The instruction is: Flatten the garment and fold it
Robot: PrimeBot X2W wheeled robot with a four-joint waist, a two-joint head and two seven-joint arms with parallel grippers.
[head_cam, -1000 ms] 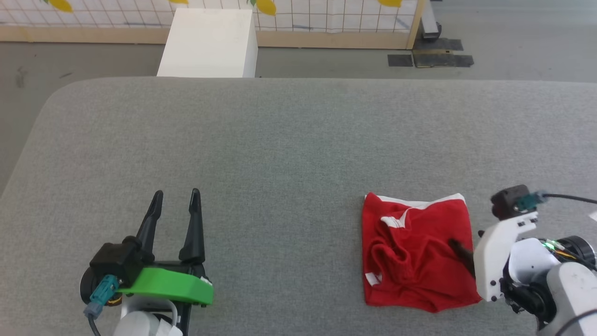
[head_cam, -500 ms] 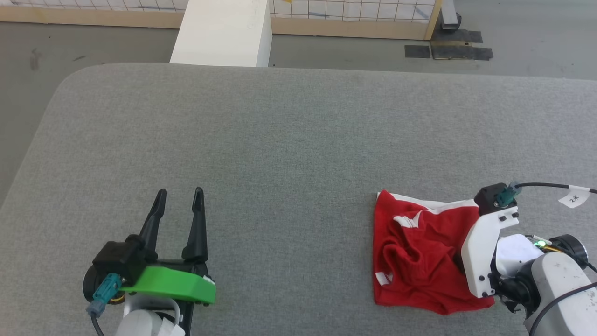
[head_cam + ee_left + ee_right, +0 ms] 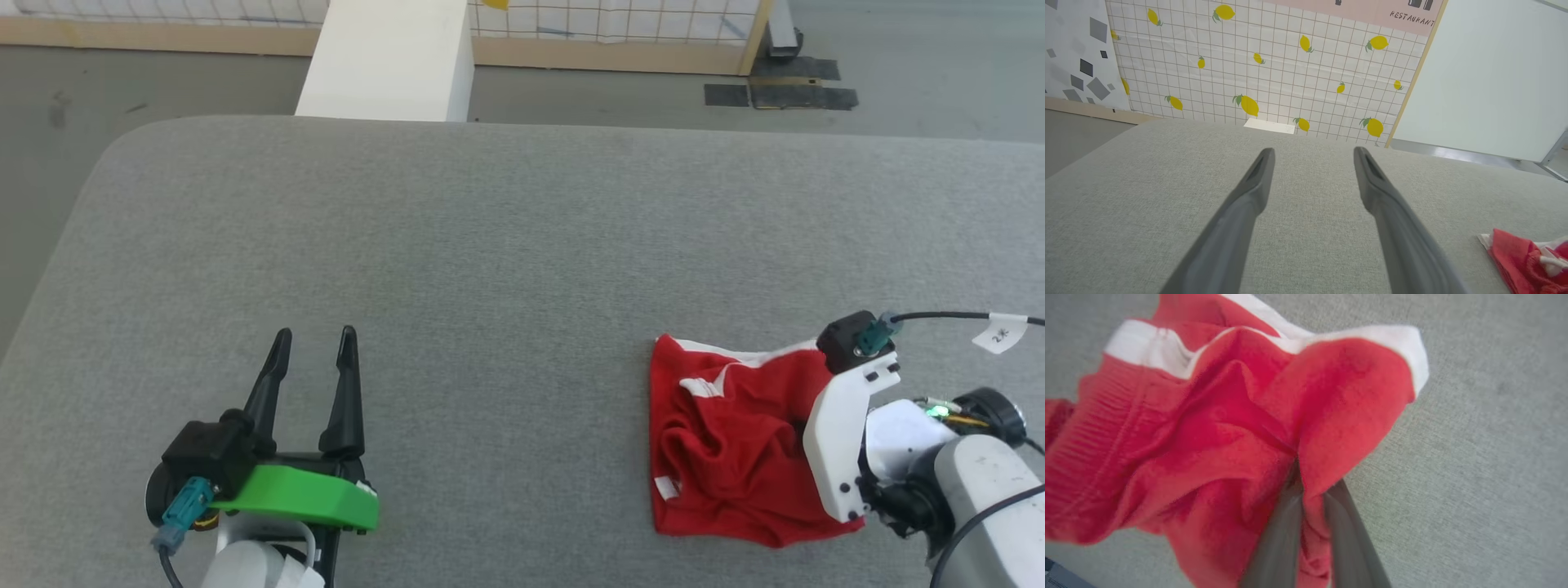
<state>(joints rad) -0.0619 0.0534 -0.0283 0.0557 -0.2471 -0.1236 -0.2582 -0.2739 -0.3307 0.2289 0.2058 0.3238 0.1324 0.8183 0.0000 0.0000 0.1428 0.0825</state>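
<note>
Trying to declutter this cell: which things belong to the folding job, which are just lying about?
Job: garment, crumpled on grey table; right gripper, shut on it; left gripper, open.
Lying about: white box; black floor patches; lemon-print wall.

- The right gripper (image 3: pixel 1312 498) pinches a fold of the shorts (image 3: pixel 1208 428), with red cloth bunched between its two dark fingers (image 3: pixel 1280 539).
- White trim (image 3: pixel 1396 335) edges the crumpled cloth at the view's top.
- A grey surface (image 3: pixel 1474 437) lies beneath.
</note>
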